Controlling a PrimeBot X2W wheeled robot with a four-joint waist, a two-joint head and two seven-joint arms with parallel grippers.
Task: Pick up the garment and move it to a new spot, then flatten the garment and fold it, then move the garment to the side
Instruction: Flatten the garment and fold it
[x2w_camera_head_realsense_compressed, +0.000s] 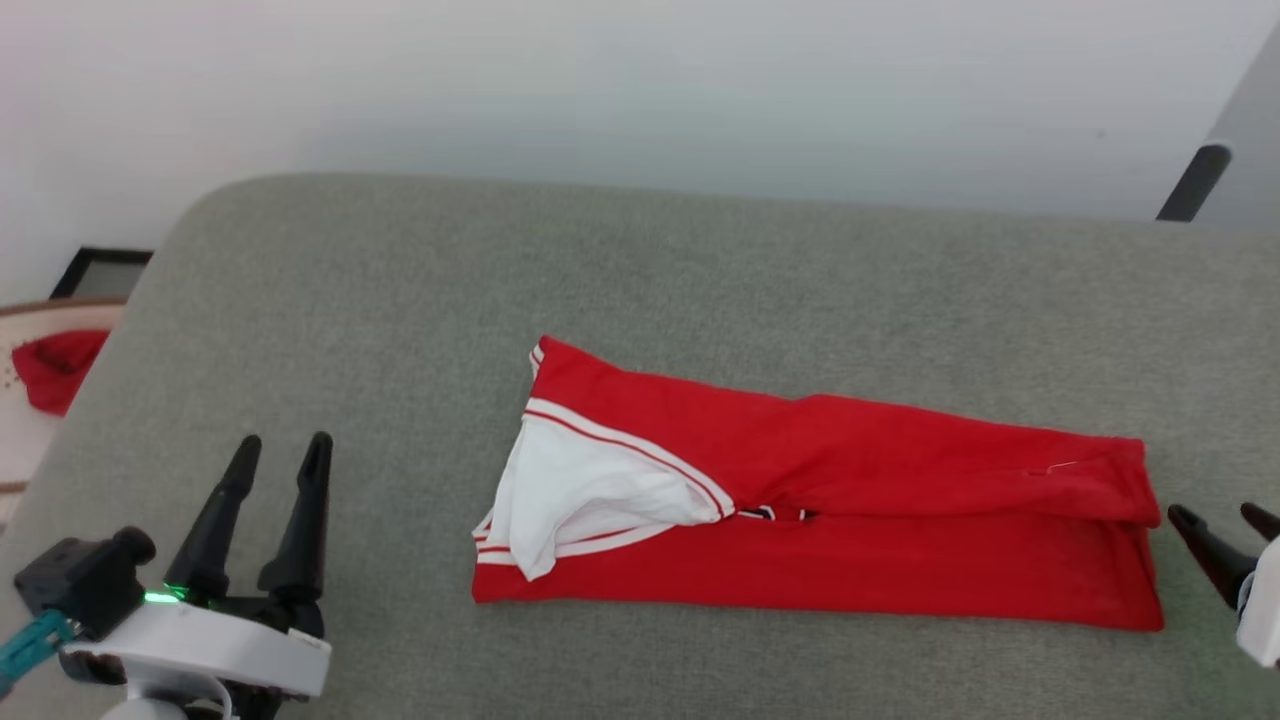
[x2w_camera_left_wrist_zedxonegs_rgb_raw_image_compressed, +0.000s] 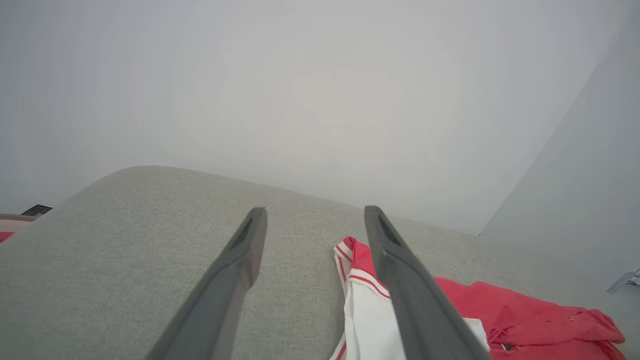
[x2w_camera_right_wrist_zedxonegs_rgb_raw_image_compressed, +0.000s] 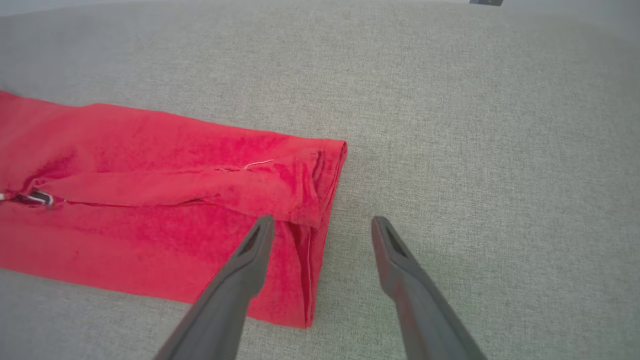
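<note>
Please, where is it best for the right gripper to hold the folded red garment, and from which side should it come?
Probably the short hem end of the garment, approached from the robot's right. It lies as a long flat strip, and its stacked layers end there in a free edge facing the open right gripper.

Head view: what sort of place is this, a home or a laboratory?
Probably a plain indoor room, perhaps home-like. A grey cloth-covered surface, like a bed or sofa, lies before a bare white wall. A folded red shirt lies on it, and a basket stands beside it.
</note>
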